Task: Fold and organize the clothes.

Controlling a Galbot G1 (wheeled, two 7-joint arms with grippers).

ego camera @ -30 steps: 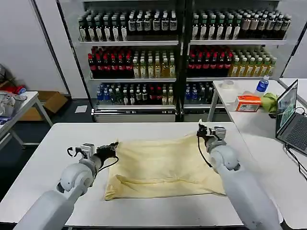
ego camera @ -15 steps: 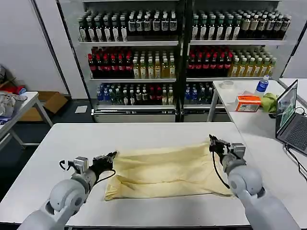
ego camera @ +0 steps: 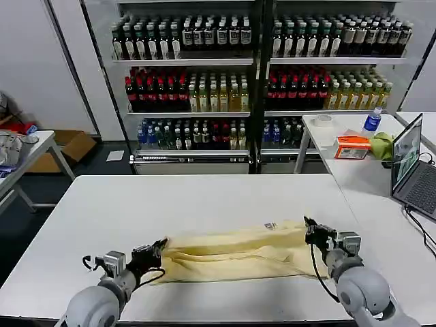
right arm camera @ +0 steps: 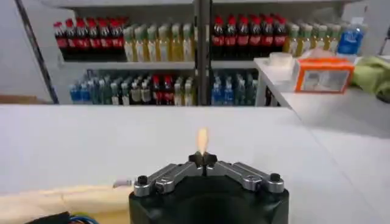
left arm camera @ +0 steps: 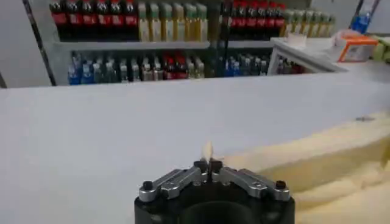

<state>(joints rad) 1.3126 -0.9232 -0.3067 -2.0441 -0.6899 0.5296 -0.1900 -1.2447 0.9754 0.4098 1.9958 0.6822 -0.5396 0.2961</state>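
- Left gripper (ego camera: 161,245) pinches the T-shirt (ego camera: 235,251) at its left end.
- Right gripper (ego camera: 310,227) clamps the T-shirt's right end.
- T-shirt lies on the white table (ego camera: 170,204).

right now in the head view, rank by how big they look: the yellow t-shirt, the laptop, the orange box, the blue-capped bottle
1. yellow T-shirt, largest.
2. laptop, partly cut off at the picture's edge.
3. orange box.
4. blue-capped bottle, smallest.
The last three sit farther from the camera, so apparent size only.

White table (ego camera: 204,197) before bottle-stocked shelves (ego camera: 252,82); side table (ego camera: 354,146) with laptop (ego camera: 412,170).
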